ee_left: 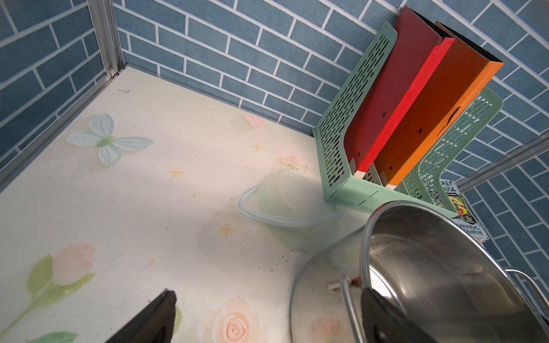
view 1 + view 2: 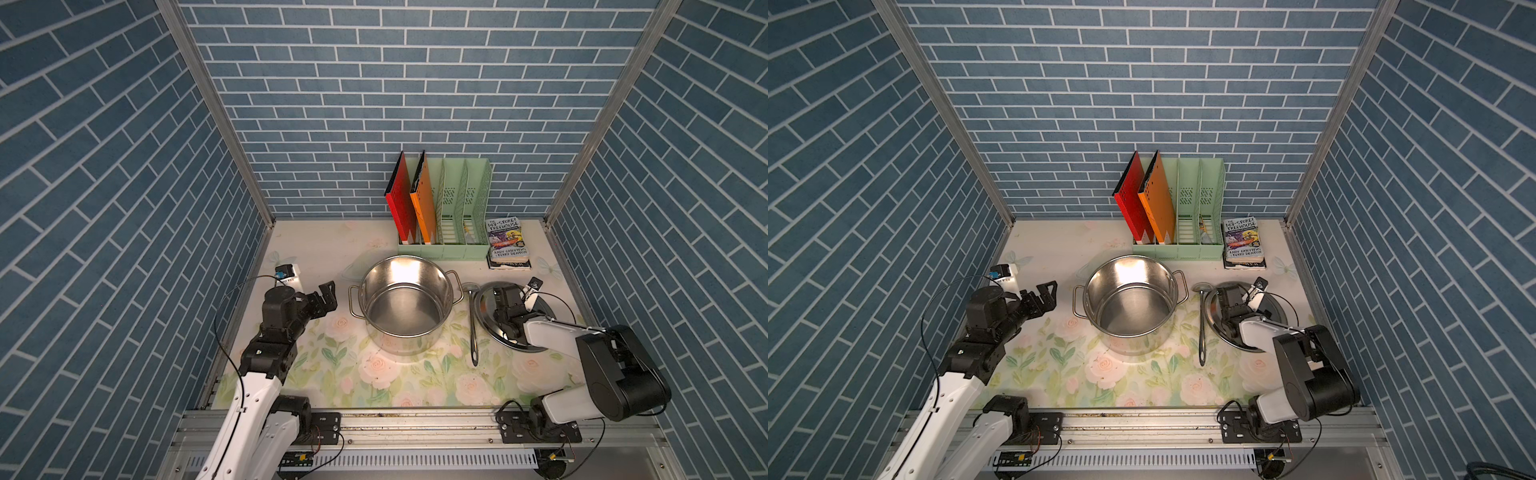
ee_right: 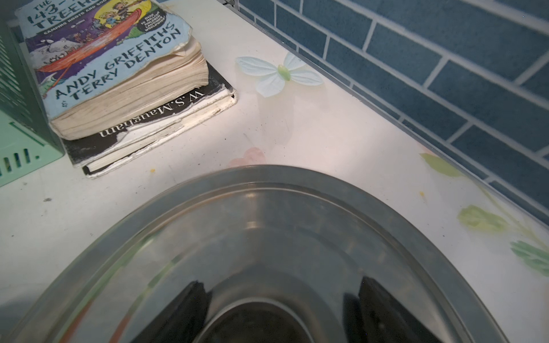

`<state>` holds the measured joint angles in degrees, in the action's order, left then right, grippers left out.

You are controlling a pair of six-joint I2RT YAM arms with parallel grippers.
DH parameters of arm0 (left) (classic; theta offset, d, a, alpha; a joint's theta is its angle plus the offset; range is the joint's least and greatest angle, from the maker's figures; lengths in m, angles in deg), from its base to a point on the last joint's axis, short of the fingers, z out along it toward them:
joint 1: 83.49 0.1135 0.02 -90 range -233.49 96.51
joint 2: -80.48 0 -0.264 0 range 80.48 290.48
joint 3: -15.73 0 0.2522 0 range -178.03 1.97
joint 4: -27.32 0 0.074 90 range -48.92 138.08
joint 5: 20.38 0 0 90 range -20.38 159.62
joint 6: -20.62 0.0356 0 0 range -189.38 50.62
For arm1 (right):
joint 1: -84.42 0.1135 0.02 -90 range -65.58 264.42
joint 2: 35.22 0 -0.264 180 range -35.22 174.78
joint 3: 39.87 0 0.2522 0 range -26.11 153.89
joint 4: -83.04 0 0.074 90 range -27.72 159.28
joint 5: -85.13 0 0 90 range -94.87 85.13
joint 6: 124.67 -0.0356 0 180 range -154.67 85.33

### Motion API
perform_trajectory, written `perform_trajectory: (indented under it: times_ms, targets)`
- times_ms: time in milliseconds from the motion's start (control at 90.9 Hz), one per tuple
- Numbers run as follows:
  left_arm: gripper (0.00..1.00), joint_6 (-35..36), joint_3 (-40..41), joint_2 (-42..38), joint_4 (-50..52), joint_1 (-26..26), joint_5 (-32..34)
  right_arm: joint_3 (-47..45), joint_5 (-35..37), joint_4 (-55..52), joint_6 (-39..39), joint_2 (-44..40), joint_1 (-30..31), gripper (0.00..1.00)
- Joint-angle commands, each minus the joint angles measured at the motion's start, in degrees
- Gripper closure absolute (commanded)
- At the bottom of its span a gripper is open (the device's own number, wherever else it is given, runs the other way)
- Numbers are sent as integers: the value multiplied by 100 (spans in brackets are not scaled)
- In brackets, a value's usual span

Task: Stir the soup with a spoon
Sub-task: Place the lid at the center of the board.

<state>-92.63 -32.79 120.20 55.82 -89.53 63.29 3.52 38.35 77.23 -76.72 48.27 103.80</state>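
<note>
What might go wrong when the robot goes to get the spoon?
The spoon lies flat and thin between the pot and the lid, so a grab might slip or bump either one. The right gripper hangs open over the lid's knob and might drag it. The left gripper isn't holding the pot, so stirring could push it.

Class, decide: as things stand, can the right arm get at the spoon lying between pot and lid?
Probably yes. The spoon lies flat and uncovered beside the lid, over which the right end effector is open; only the pot close by narrows the approach.
</note>
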Motion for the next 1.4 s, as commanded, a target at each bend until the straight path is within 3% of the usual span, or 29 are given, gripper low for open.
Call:
perform_trajectory:
  times_ms: [0, 484, 792, 1100, 1386]
  targets:
    - [0, 92, -22, -68, 64, -28, 65, -82, -238, -412, 1, -60, -33, 12]
    - [0, 72, 2, -111, 64, -28, 60, -112, -447, -514, 124, -101, -33, 1]
    - [0, 74, 9, -129, 85, -28, 67, -233, -691, -433, 275, -219, -66, 0]
    - [0, 35, 37, -234, 81, -28, 81, -588, -1396, -194, 377, -649, -559, 0]
    - [0, 74, 28, -258, 92, -28, 130, -512, -1702, -99, 1075, -1416, -567, 0]
